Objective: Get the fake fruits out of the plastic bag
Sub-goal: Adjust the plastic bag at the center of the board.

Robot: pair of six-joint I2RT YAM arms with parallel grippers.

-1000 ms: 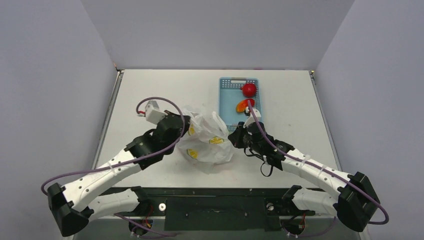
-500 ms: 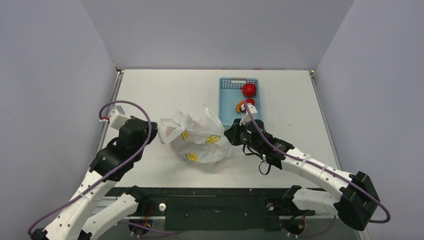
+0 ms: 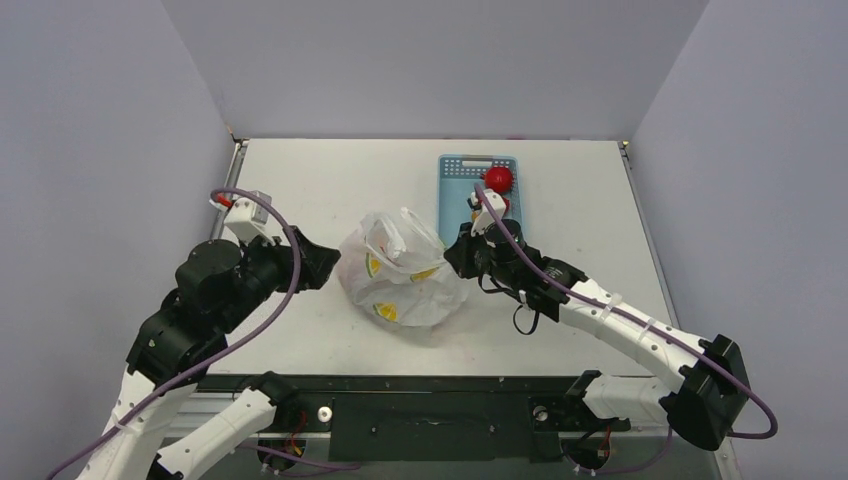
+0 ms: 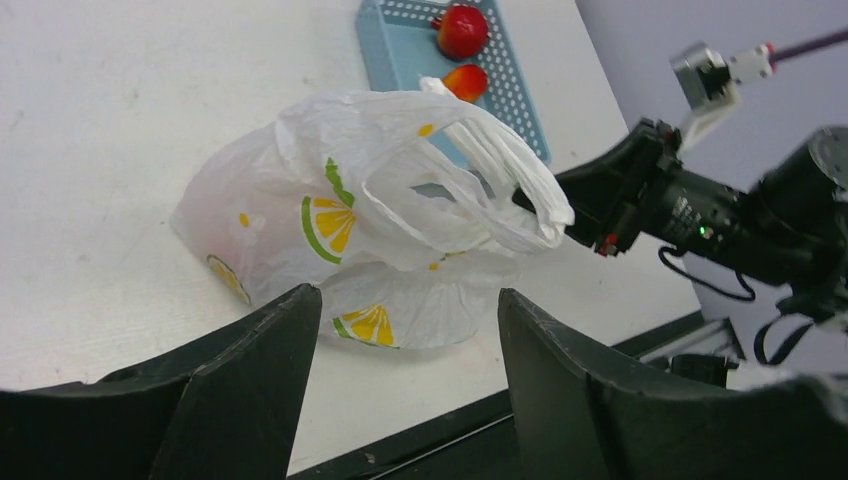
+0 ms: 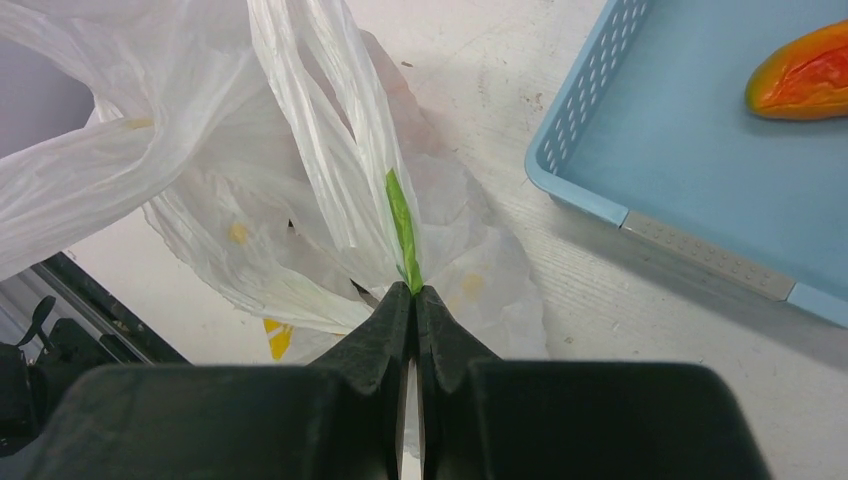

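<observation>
One hold is gone: the left fingers (image 4: 280, 340) now gape clear of the plastic bag (image 4: 340, 220) on the desk (image 4: 90, 120), only the right fingers (image 5: 400, 320) pinch its handle, and the fake fruits remain in the blue tray.

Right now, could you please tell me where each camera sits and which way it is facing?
Top external: above and behind the arm bases, looking down at the plastic bag; both arms, left pincer and right pincer show.
Left wrist: on the left arm, facing across the bag toward the blue tray; its open fingers frame the bottom.
Right wrist: looks along its shut fingers pinching the bag.
Shared: both wrist views show the bag, tray and mango.
</observation>
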